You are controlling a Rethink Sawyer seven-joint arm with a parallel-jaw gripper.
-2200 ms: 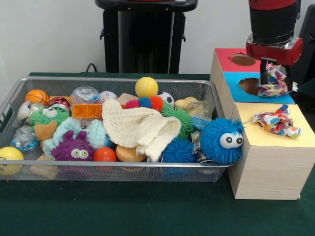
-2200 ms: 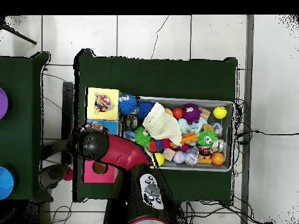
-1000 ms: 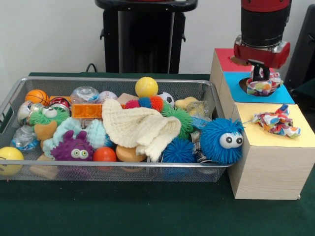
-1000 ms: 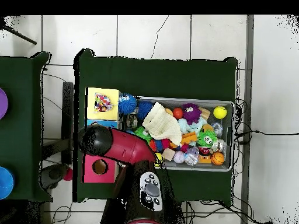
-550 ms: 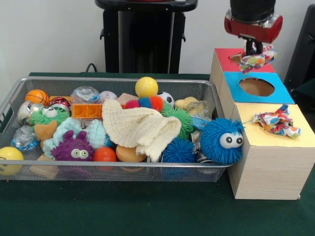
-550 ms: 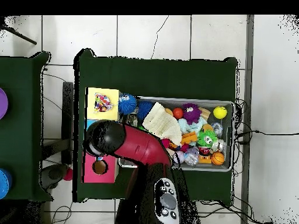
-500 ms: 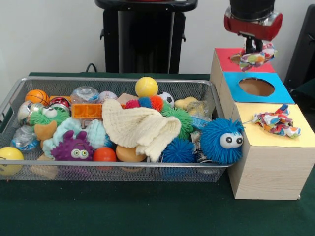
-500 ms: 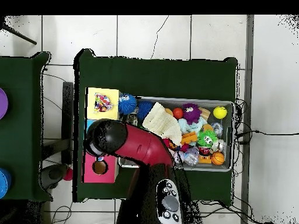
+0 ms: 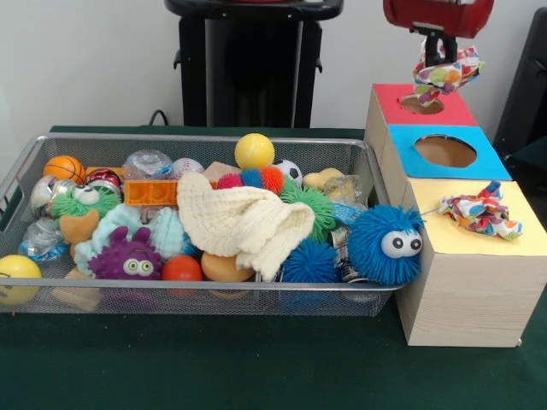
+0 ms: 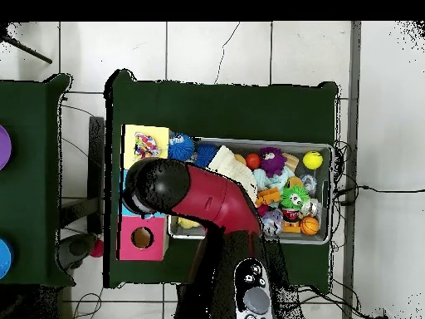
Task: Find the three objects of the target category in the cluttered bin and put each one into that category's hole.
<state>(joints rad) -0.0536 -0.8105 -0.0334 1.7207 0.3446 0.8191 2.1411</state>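
Observation:
My gripper (image 9: pixel 438 49) hangs at the top right of the front view, shut on a colourful patterned cloth (image 9: pixel 447 73) that dangles high above the blue section of the wooden sorting box (image 9: pixel 466 299). A second patterned cloth (image 9: pixel 480 213) lies on the box's yellow top (image 9: pixel 513 243), also seen as the cloth (image 10: pixel 147 148) in the overhead view. The blue hole (image 9: pixel 444 151) is uncovered. A cream knitted cloth (image 9: pixel 244 222) is draped over toys in the wire bin (image 9: pixel 197 142). In the overhead view the red arm (image 10: pixel 195 195) hides the gripper and the blue section.
The bin holds several balls and fuzzy toys, among them a yellow ball (image 9: pixel 254 150), a purple monster (image 9: pixel 126 256) and a blue fuzzy ball with eyes (image 9: pixel 385 243) against the box. The red hole (image 10: pixel 142 238) shows uncovered from overhead.
The gripper has lifted the patterned cloth from the blue hole, carried it toward the bin, and risen higher. The cloth on the yellow top has not moved.

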